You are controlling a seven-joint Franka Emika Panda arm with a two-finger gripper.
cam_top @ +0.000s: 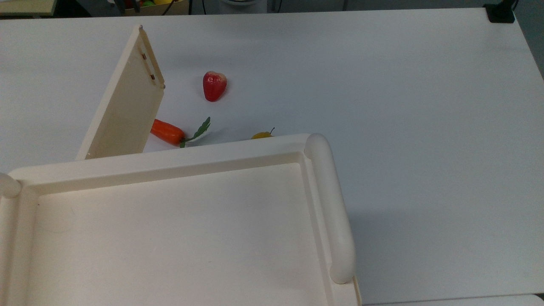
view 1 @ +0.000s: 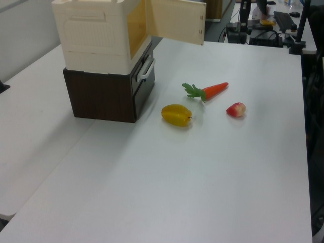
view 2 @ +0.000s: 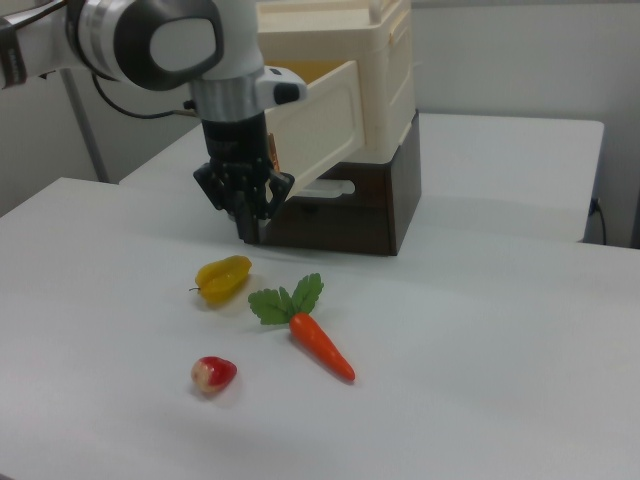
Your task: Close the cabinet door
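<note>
Right view: my end effector (view 2: 250,222), fingers partly open and empty, is hanging beside the cabinet door (view 2: 318,125), which is standing wide open; next I am needing to push it shut.

A white table (cam_top: 382,85) carries three toy foods. A red strawberry-like fruit (cam_top: 213,85) lies by itself, well apart from the others in the top view; in the right view it (view 2: 213,373) sits nearest the camera. An orange carrot (cam_top: 168,131) with green leaves (cam_top: 199,130) lies on its side; in the right view its leaves (view 2: 288,299) point toward a yellow fruit (view 2: 223,277), which rests just beside them. The left view shows the yellow fruit (view 1: 176,115) between the carrot (view 1: 214,89) and a dark brown box (view 1: 106,93) that has a pale bar handle (view 1: 147,71) on its front. Past the table's far end stands dark equipment with cables (view 1: 258,25).
</note>
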